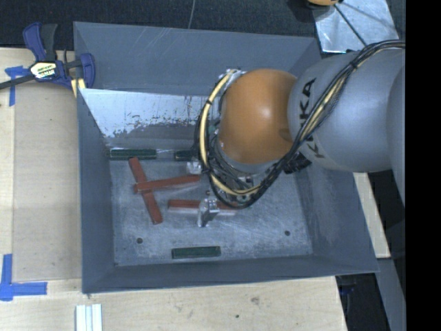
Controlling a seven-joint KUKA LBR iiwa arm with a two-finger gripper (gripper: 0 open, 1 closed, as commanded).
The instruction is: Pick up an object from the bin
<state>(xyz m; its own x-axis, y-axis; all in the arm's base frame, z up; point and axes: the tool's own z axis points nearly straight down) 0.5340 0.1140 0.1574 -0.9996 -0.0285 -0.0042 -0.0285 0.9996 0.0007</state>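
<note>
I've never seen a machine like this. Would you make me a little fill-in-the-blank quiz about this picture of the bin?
The arm reaches into the grey bin from the picture's ___ side.
The rounded cover on its wrist is ___.
The lone dark green block lies nearest the picture's ___ edge.
Missing words: right, orange, bottom.

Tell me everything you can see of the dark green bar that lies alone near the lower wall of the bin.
The green bar is a small, slim, straight piece, dark and dull, with squared ends. It lies flat on the bin floor, lengthwise along the lower wall, about midway. Nothing touches it: the gripper and the short red-brown stick beside the gripper are farther up the view, apart from it. Its material cannot be told.
</note>
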